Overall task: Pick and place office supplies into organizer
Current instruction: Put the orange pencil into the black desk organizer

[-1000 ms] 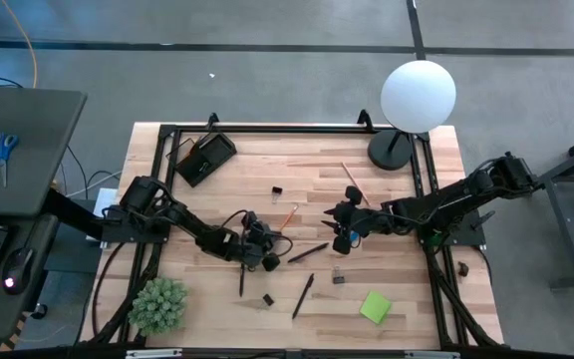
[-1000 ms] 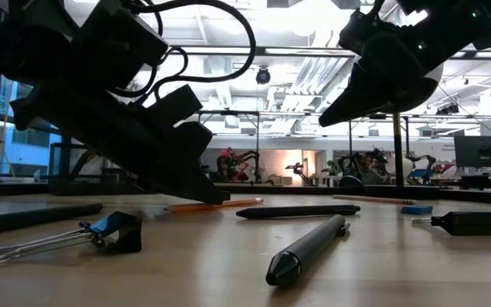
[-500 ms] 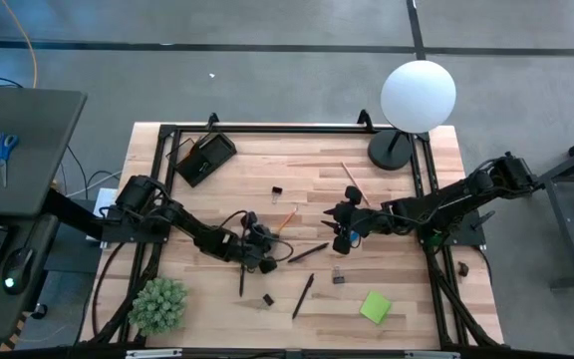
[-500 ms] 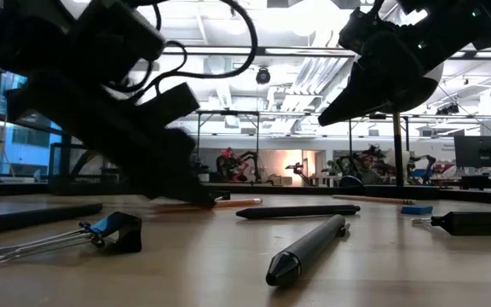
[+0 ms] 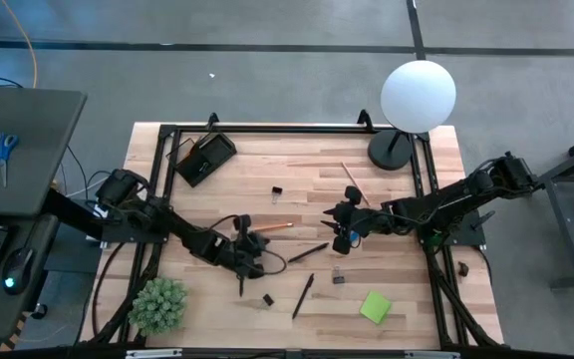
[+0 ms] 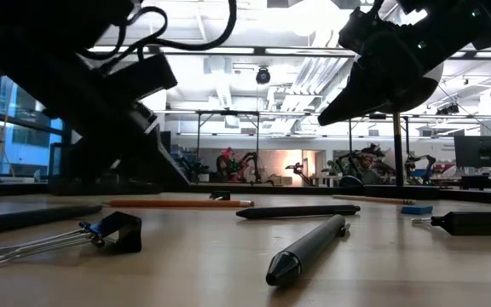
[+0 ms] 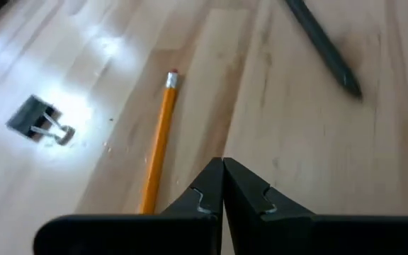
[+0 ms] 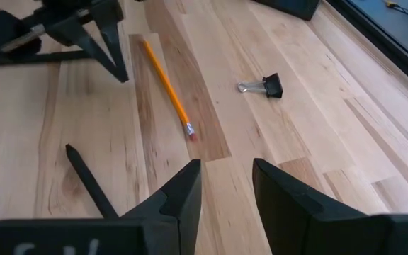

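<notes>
An orange pencil [image 5: 274, 227] lies flat on the wooden table, eraser end toward my right gripper. My left gripper [image 7: 223, 166] is shut with nothing in it. It hangs just above the table beside the pencil's [image 7: 160, 138] pointed end [image 8: 147, 47]. My right gripper [image 8: 225, 177] is open with nothing between its fingers, and it hovers above mid-table [image 5: 342, 235]. The black organizer [image 5: 204, 158] sits at the far left. Black pens [image 5: 308, 252] [image 5: 302, 296], binder clips [image 5: 277, 190] [image 5: 267, 298] and a green sticky-note pad [image 5: 375, 306] lie scattered.
A white globe lamp [image 5: 417, 95] stands at the far right corner and a green spiky plant [image 5: 157, 304] at the near left. A wooden pencil [image 5: 352, 182] lies near the lamp. A blue eraser [image 6: 416, 209] shows in the low view. The black frame rail [image 5: 287, 129] borders the table.
My left gripper, still shut, has risen off the table, drawn back toward the table's left edge and rolled at the wrist. The orange pencil has slid leftward and turned from a slant to lie nearly parallel to the far edge.
</notes>
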### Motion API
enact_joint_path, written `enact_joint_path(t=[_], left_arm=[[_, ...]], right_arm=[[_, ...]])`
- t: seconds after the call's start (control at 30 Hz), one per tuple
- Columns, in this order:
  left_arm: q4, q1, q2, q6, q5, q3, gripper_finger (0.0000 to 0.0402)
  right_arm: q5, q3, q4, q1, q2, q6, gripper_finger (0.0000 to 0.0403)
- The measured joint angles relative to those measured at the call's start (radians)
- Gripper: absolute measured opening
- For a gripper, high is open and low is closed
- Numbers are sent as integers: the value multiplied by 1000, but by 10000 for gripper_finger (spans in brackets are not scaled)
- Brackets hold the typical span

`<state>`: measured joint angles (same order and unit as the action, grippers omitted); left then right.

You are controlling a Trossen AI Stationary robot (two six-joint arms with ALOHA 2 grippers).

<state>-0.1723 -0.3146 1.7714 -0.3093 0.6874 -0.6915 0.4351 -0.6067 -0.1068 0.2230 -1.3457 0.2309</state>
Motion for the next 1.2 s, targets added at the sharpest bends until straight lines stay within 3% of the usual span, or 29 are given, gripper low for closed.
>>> enact_joint_path(t=[0.23,0.53,0.67,0.8,1.0,1.1,1.2], left_arm=[[58,80,2,73,-48,3,21],[58,184,-5,179,-202,0,153],[67,185,-17,183,-209,0,184],[138,194,-51,209,-175,3,184],[257,285,-111,232,-137,3,154],[261,361,-122,270,-235,3,137],[224,443,-122,312,-459,11,124]], right_arm=[[0,0,-4,0,0,-4,119],[0,0,-5,0,0,-11,119],[0,0,-3,0,0,-12,119],[0,0,-3,0,0,-15,119],[12,1,-34,-2,-15,-41,119],[19,1,-109,-17,-53,-74,119],[-32,1,-194,-38,-101,-99,119]])
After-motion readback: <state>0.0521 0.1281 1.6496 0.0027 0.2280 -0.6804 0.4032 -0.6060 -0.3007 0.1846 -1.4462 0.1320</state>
